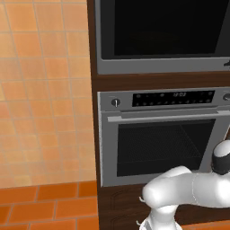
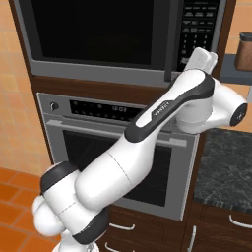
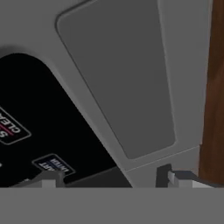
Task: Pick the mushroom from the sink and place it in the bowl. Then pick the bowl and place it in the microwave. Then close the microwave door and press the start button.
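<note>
The left base view shows the microwave door (image 1: 164, 31) shut, its dark glass above the steel oven (image 1: 161, 139), with orange wall tiles (image 1: 45, 90) to the left. The right base view adds the microwave (image 2: 98, 34) keypad (image 2: 199, 24) at the right of the frame, where the white arm (image 2: 147, 133) reaches up. The hand view sits close against that panel: black labelled buttons (image 3: 52, 165) and a grey rounded plate (image 3: 122, 78). The end effector (image 3: 109, 178) appears released, fingertips (image 3: 168, 177) spread and grasping nothing, though contact with the panel is hard to judge. A dark stone countertop (image 2: 226, 167) lies to the right.
</note>
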